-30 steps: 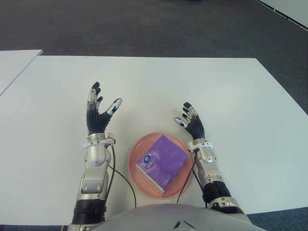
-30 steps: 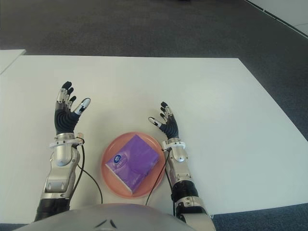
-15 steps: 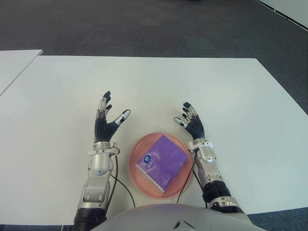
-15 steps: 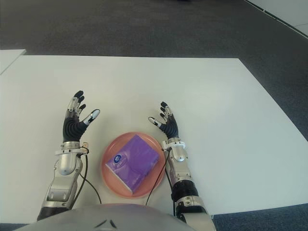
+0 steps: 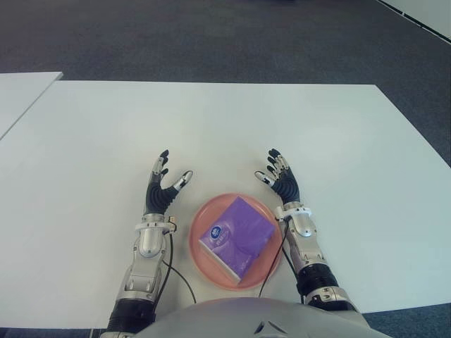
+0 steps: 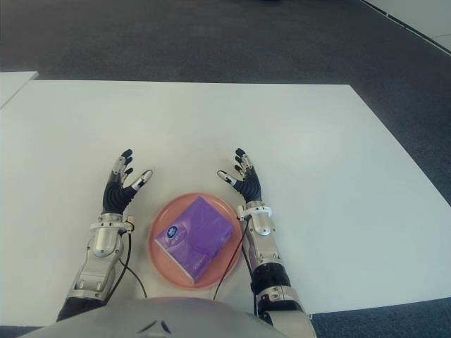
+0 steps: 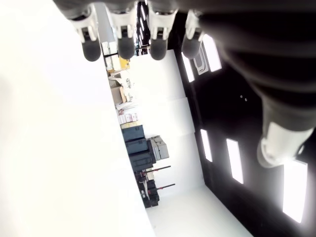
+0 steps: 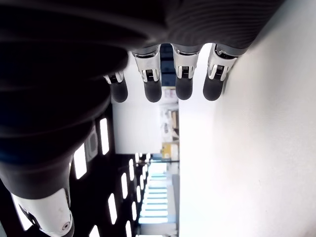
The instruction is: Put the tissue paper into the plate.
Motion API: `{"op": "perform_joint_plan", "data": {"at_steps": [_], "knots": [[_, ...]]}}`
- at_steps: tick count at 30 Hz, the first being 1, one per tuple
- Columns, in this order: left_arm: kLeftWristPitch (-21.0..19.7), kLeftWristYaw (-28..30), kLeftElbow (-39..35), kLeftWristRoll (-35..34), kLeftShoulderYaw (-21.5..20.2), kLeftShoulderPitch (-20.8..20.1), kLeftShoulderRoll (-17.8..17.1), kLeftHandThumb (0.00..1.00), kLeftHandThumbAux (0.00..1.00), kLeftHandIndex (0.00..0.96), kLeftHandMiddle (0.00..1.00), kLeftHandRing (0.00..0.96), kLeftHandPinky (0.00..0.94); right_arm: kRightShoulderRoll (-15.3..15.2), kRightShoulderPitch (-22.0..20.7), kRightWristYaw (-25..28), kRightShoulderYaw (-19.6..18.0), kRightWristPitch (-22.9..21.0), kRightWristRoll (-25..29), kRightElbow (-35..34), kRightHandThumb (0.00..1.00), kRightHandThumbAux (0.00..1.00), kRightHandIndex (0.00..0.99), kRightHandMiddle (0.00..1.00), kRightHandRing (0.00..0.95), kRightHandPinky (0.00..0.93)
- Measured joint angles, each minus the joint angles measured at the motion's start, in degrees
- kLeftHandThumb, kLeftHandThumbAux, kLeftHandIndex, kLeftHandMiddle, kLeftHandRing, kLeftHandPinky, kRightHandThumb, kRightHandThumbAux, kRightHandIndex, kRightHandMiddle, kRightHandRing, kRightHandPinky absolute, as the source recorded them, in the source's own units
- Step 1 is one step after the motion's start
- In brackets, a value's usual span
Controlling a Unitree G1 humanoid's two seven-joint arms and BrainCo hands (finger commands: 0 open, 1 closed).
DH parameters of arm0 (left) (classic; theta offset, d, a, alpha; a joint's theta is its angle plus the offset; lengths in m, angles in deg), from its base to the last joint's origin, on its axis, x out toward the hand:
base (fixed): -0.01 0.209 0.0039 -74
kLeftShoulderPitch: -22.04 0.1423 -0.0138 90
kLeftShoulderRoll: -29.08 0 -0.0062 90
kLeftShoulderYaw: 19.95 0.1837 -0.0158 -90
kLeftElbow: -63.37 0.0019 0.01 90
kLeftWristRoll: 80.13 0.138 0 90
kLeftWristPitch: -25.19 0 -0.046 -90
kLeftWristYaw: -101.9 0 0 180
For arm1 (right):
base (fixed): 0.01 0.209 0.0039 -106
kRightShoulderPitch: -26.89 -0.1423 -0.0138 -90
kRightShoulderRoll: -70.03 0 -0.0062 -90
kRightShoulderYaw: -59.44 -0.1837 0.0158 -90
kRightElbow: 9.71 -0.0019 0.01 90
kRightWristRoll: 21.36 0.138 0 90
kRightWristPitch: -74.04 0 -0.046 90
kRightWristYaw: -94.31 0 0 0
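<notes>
A purple tissue pack (image 5: 236,239) lies flat inside the pink plate (image 5: 199,258), close to my body at the table's near edge. My left hand (image 5: 163,189) is just left of the plate, fingers spread and holding nothing. On the other side my right hand (image 5: 279,178) hovers by the plate's far right rim, also spread and empty. In both wrist views the fingers (image 7: 126,47) and fingers (image 8: 153,89) extend straight over bare white table with nothing between them.
The white table (image 5: 232,127) stretches wide ahead of the hands. A second white table (image 5: 17,91) stands to the far left across a gap. Dark carpet (image 5: 211,35) lies beyond the far edge. Thin black cables (image 5: 173,264) run beside the plate.
My left hand has lowered toward the table, ending close beside the plate. Right hand, plate and tissue pack have not moved.
</notes>
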Motion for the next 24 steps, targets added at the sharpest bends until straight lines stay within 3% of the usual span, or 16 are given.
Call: {"op": "perform_joint_plan", "data": {"at_steps": [7, 24], "knots": [[4.1, 0.37, 5.28, -0.17, -0.12, -1.46, -1.41, 0.032, 0.553, 0.0, 0.0, 0.0, 0.0, 0.03, -0.03, -0.11, -0.02, -0.05, -0.01, -0.04, 0.0, 0.725, 0.013, 0.004, 0.0, 0.0], [9.64, -1.62, 11.03, 0.37, -0.37, -2.69, -0.58, 0.039, 0.536, 0.0, 0.0, 0.0, 0.0, -0.22, -0.14, 0.65, -0.03, -0.21, 0.19, 0.07, 0.0, 0.719, 0.013, 0.003, 0.0, 0.0]]}}
